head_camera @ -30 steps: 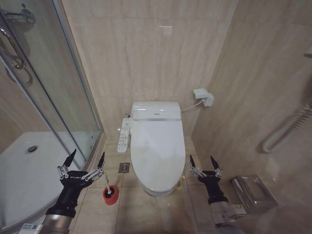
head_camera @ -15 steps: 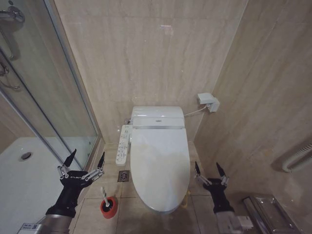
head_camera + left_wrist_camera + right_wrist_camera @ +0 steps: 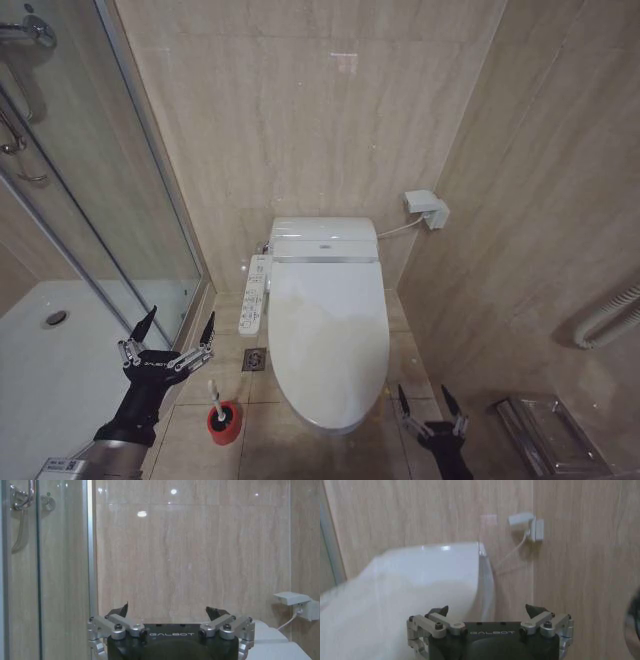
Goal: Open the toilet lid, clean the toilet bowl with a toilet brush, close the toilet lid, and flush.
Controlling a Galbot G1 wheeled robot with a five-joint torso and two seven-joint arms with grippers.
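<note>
The white toilet lid (image 3: 328, 335) lies shut over the toilet, so the toilet bowl is hidden beneath it. The toilet brush (image 3: 212, 393) stands upright in a small red cup on the floor left of the toilet. My left gripper (image 3: 176, 326) hovers open above and just left of the brush, fingers spread. My right gripper (image 3: 427, 403) is open low at the toilet's right front corner, apart from the lid. In the right wrist view the lid (image 3: 420, 581) lies ahead of the open right gripper (image 3: 487, 611). The left wrist view has the open left gripper (image 3: 168, 610) facing the wall.
A glass shower door (image 3: 120, 190) and white shower tray (image 3: 40, 360) close off the left. A control panel (image 3: 254, 295) hangs on the toilet's left side. A wall socket (image 3: 425, 208) sits right of the tank. A metal paper holder is mounted on the right wall at the lower right.
The head camera has moved, shifting the whole scene. My right gripper has dropped lower in the view; the left gripper holds its place. Both stay open.
</note>
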